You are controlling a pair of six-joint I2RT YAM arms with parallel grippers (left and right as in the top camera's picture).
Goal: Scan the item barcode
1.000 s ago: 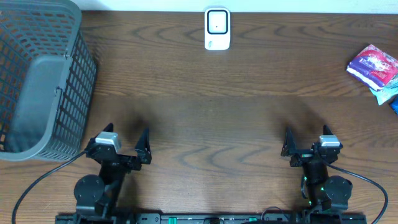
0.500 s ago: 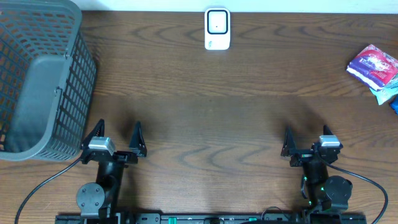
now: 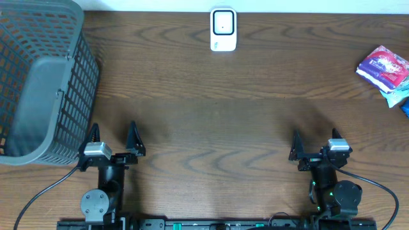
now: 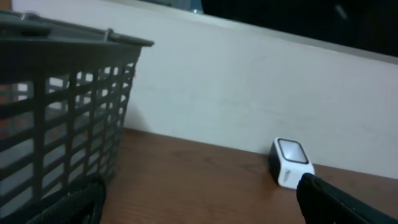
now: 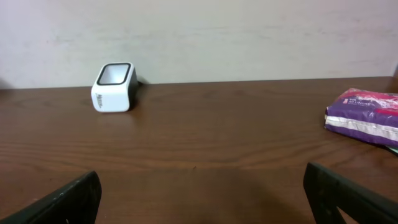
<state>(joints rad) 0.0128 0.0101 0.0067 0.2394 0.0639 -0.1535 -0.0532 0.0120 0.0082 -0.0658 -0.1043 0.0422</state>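
Holds nothing in left gripper [image 3: 114, 130] lower left, right gripper [image 3: 314, 139] lower right, both released wide; white box-shaped scanner [image 3: 223, 29] top centre, purple plastic packet [image 3: 383, 66] upper right

left hand [image 3: 113, 128] / right hand [image 3: 316, 135]: black fingers [image 3: 133, 135], silver blocks [image 3: 96, 149] | cables [image 3: 64, 171]: black
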